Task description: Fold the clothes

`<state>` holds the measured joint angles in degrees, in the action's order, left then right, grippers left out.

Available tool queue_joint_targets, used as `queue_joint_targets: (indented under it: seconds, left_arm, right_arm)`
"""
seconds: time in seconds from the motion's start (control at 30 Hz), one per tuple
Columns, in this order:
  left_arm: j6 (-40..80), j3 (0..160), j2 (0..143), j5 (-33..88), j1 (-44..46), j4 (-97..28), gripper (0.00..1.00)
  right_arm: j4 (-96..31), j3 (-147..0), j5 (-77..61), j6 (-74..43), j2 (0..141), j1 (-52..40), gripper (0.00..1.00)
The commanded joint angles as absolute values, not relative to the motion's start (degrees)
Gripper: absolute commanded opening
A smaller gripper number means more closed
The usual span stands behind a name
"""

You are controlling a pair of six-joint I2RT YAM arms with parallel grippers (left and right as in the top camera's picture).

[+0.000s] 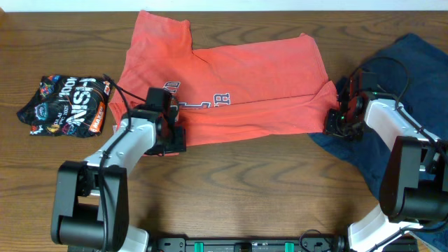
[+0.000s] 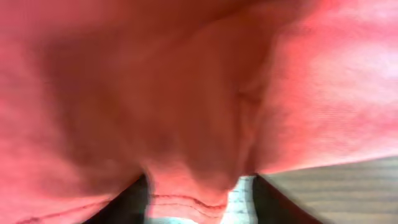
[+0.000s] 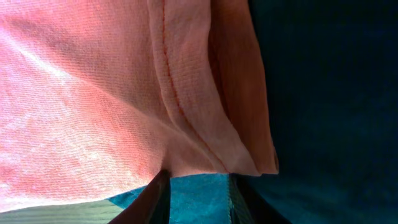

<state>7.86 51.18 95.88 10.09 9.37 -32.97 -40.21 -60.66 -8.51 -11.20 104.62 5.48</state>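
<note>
The coral-red T-shirt (image 1: pixel 245 91) lies spread across the middle of the table, chest print partly showing, its lower part folded over. My left gripper (image 1: pixel 171 136) sits at its lower left hem. In the left wrist view that hem (image 2: pixel 186 202) bunches between the dark fingers (image 2: pixel 134 202) of the left gripper (image 2: pixel 202 186), with a pale gap beside the right finger. My right gripper (image 1: pixel 339 120) is at the shirt's lower right corner, over the dark navy garment (image 1: pixel 413 63). In the right wrist view the right gripper (image 3: pixel 199 180) stands narrow, the coral hem (image 3: pixel 211 149) gathered at its tips, navy cloth (image 3: pixel 323 93) beneath.
A small black bundle (image 1: pixel 66 105) with white and orange lettering lies at the far left. Bare wooden table (image 1: pixel 245 189) runs along the front edge below the shirt. The navy garment covers the right end of the table.
</note>
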Motion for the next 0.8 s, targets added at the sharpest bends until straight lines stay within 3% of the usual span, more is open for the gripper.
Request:
queue_joint_targets:
  seconds: [0.0, 0.03, 0.1, 0.43, 0.6, 0.63, 0.73, 0.77]
  left_arm:
    - [7.6, 50.8, 95.2, 8.7, 10.4, -32.9, 0.27]
    - [7.6, 50.8, 95.2, 8.0, 10.5, -33.1, 0.15]
    - [7.6, 50.8, 95.2, 6.7, 10.5, -33.1, 0.06]
    - [8.2, 60.4, 93.7, 1.8, 10.2, -31.5, 0.06]
    - [8.4, 65.7, 93.7, -4.3, 10.0, -21.6, 0.07]
    - [8.4, 65.7, 93.7, -5.0, 10.0, -20.0, 0.16]
    - [8.4, 65.6, 93.9, -5.4, 9.9, -19.7, 0.60]
    - [8.4, 65.5, 94.0, -5.4, 9.9, -20.9, 0.61]
  right_arm:
    - [-40.1, -60.5, -8.3, -10.4, 105.0, 4.8, 0.28]
    - [-40.1, -60.5, -8.3, -10.4, 105.0, 4.8, 0.28]
    - [-40.1, -60.5, -8.3, -10.4, 105.0, 4.8, 0.28]
    - [-40.2, -60.5, -8.1, -10.4, 105.0, 4.8, 0.26]
    - [-40.1, -60.5, -8.2, -10.4, 105.0, 4.8, 0.25]
    - [-40.1, -60.5, -8.2, -10.4, 105.0, 4.8, 0.25]
    - [-40.2, -60.5, -8.2, -10.4, 105.0, 4.8, 0.26]
    - [-40.3, -60.5, -8.2, -10.4, 105.0, 4.8, 0.26]
